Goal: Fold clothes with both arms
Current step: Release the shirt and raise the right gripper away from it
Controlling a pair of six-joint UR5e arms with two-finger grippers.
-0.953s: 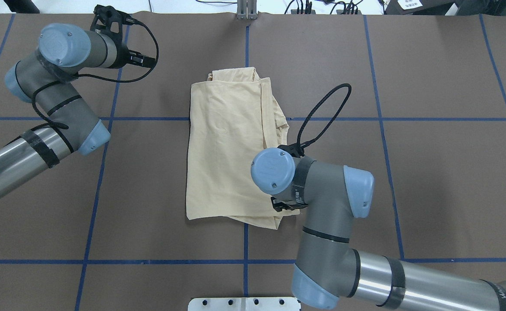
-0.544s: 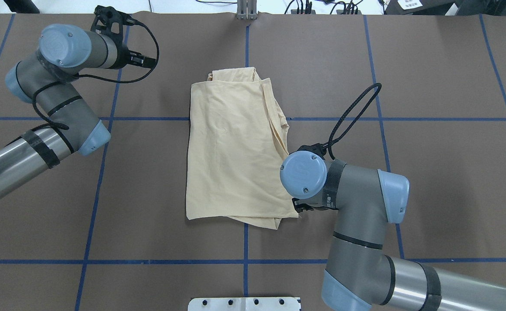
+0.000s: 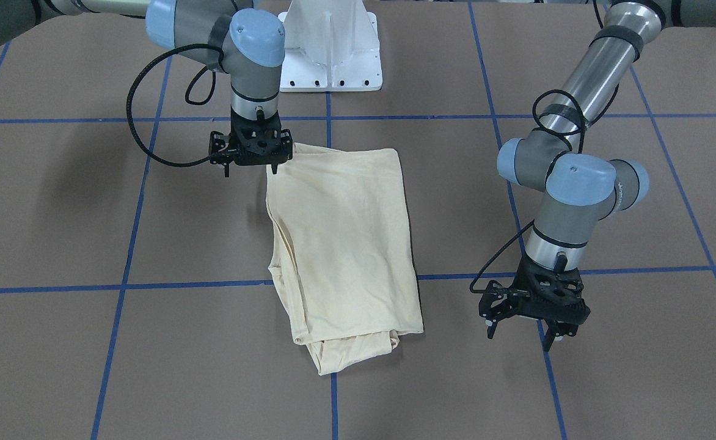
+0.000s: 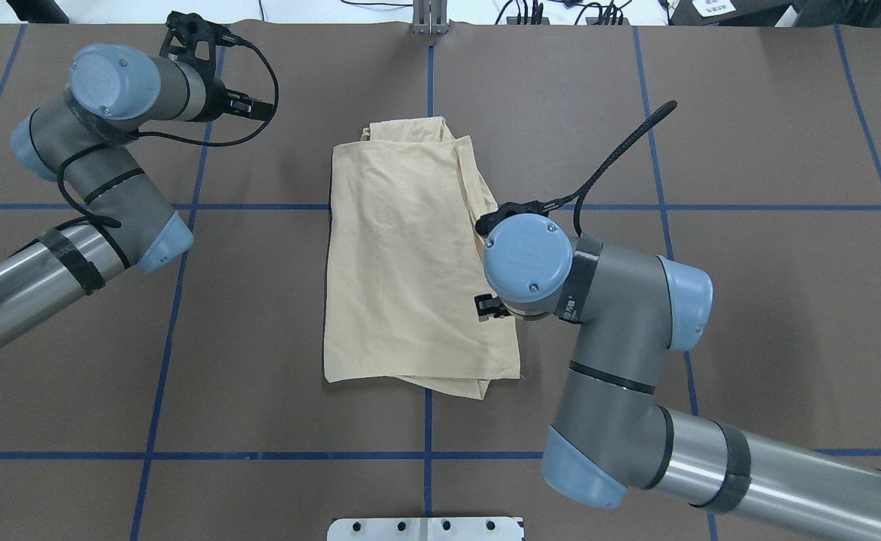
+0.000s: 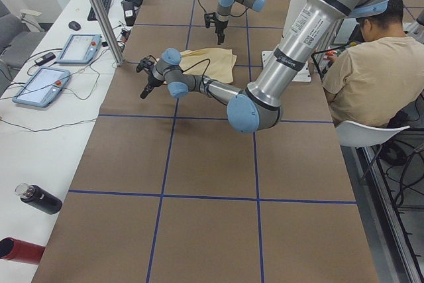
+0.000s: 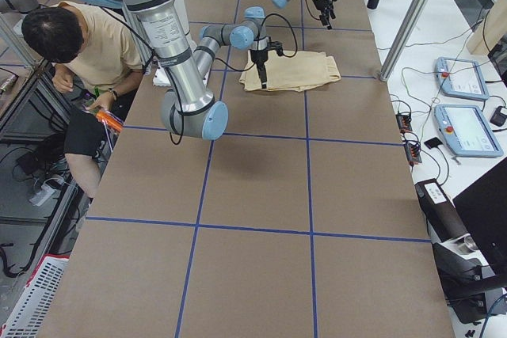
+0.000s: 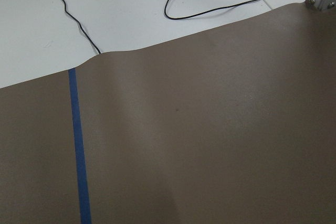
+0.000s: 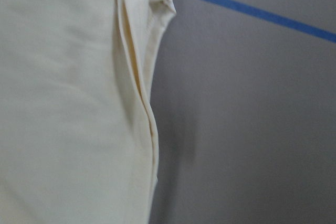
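Shirt (image 3: 346, 244): folded into a rectangle, flat at the centre of the table (image 3: 58, 214). Right gripper (image 3: 250, 169): fingers spread, empty, over the shirt's edge at 4 o'clock in the overhead view. Left gripper (image 3: 518, 338): fingers spread, empty, well apart from the shirt at 10 o'clock.

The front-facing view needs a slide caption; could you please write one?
Folded cream shirt; right gripper open at its edge, left gripper open and clear.

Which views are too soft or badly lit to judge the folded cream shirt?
Right wrist-mounted view: pale cream-yellow folded shirt and blue tape line both soft, out of focus. Left wrist-mounted view: sharp, but shows brown table cover, no shirt. Front-facing view: sharp; faint arm shadows on the cover, glare on the left arm's silver tube.
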